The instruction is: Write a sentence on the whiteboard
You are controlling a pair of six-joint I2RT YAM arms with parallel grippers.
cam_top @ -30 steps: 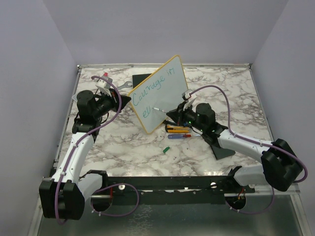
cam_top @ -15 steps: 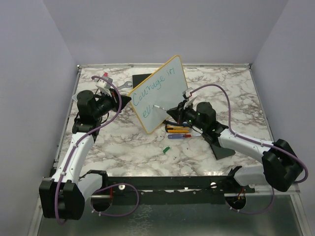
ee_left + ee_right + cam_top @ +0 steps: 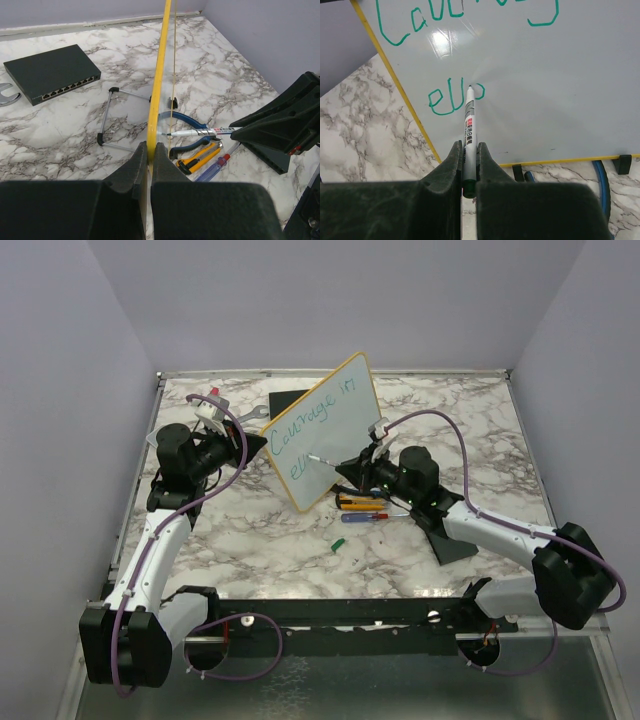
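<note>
The whiteboard [image 3: 330,430] with a yellow rim stands tilted at the table's middle. My left gripper [image 3: 256,443] is shut on its left edge, seen edge-on in the left wrist view [image 3: 159,85]. The sentence [image 3: 310,418] reads "Courage in" on the top line, with "ev" begun on the second line [image 3: 455,98]. My right gripper [image 3: 352,468] is shut on a white marker [image 3: 469,125], whose tip touches the board at the end of the second line. The marker also shows in the left wrist view [image 3: 200,132].
A yellow utility knife [image 3: 358,504], a blue-handled screwdriver [image 3: 362,517] and blue pliers [image 3: 185,120] lie under the board's lower edge. A green cap [image 3: 337,544] lies nearer. A black network switch [image 3: 50,73] sits behind. A black wedge [image 3: 452,545] lies right.
The right gripper has shifted the marker tip slightly left and up along the second line; the writing there has grown a little. The left arm and the board have stayed still.
</note>
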